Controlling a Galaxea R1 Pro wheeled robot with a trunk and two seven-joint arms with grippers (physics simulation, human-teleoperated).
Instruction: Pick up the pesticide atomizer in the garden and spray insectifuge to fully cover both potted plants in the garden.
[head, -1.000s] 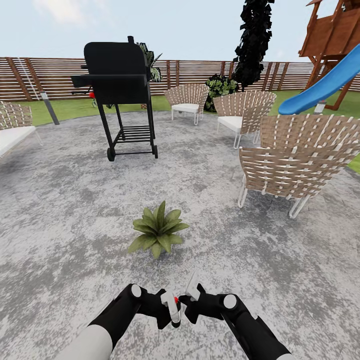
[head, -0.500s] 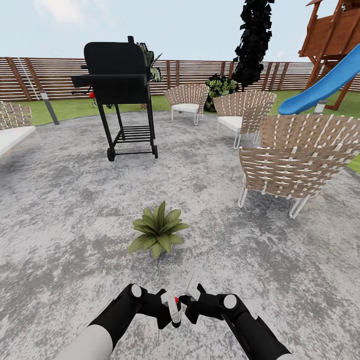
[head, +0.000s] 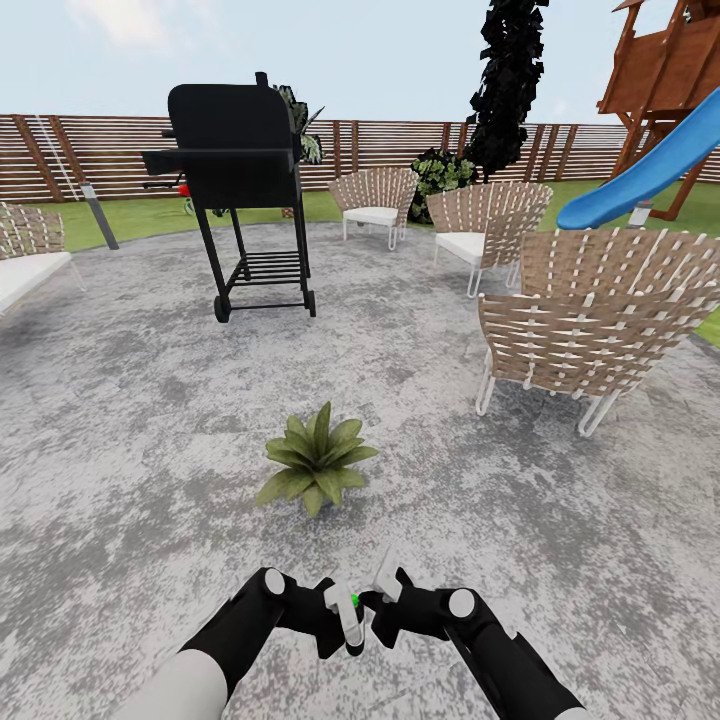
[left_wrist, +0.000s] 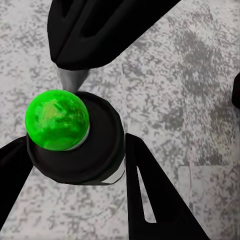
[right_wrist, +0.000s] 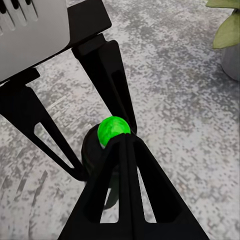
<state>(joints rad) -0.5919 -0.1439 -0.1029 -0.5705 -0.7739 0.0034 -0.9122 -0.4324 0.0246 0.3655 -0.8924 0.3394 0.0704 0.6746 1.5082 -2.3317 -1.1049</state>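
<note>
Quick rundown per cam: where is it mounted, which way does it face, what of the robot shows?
Head: looks down over patio, potted plant, both arms.
Left wrist: looks along left tool at a green-balled black cap.
Right wrist: looks along right tool at paving, plant leaf.
Shared: the green ball.

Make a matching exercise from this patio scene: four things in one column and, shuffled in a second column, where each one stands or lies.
Things:
1. small green leafy potted plant
2. black barbecue grill on wheels
3. blue plastic slide
4. nearest woven brown wicker chair

Places:
A. far right, slanting down from the wooden play tower
B. on the grey paving just ahead of both grippers
C. right side of the patio, in front of two more chairs
D. left of centre, far side of the patio

Pairs: 1-B, 2-D, 3-A, 4-C
</note>
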